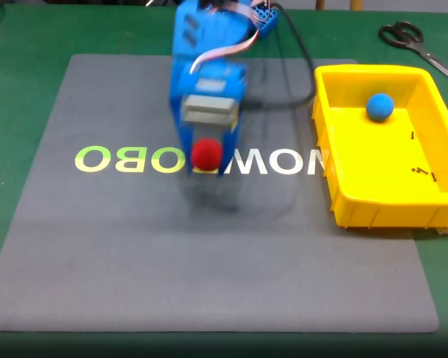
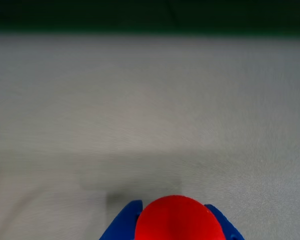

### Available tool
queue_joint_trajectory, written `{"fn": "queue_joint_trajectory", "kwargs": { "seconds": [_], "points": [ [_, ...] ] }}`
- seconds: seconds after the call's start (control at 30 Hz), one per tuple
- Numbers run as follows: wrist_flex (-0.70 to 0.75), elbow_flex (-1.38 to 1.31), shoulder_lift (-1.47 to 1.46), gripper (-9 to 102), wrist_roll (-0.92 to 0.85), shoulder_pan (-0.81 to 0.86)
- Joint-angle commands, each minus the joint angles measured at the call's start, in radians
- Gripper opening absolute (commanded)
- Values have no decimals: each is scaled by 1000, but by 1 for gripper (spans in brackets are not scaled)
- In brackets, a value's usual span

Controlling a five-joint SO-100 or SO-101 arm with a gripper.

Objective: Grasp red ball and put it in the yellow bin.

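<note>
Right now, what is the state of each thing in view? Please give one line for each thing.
hand: shut on the red ball, above the grey mat.
red ball: held between the blue fingers, not in the bin.
yellow bin: upright, holds the blue ball and a few small dark bits.
blue ball: at rest inside the bin.
scissors: lying on the green surface, blades closed.
grey mat: flat.
</note>
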Motion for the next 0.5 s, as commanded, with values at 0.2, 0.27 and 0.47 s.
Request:
{"fn": "queue_joint_trajectory", "kwargs": {
  "seconds": [0.2, 0.27, 0.47],
  "points": [
    [8, 184, 383, 0, 110, -265],
    [-2, 222, 420, 0, 133, -336],
    [-9, 225, 420, 1, 196, -500]
  ]
}}
